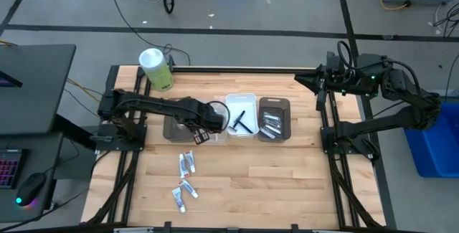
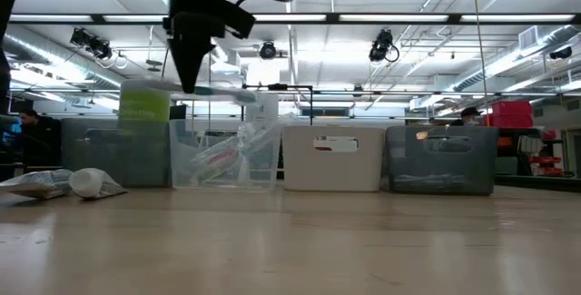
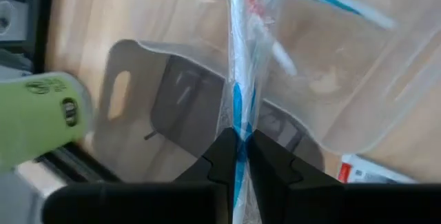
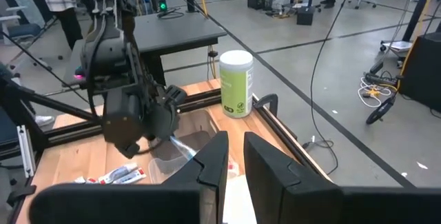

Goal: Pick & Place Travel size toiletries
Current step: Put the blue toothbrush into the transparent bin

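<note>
Blue-white toothbrush [image 3: 238, 107] pinched in my left gripper [image 3: 240, 156] over clear tray [image 1: 206, 128], toothpaste tubes [image 1: 186, 163] at table's 7 o'clock, right gripper [image 4: 233, 160] narrow, parked 2 o'clock.

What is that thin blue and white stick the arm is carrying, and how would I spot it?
Start at the row of trays across the middle of the wooden table, and find the clear tray beside the white tray. Just above it, the left end effector pinches a slim blue-white toothbrush. Unlike the toothpaste tubes lying flat on the table, it is held in the air.
</note>
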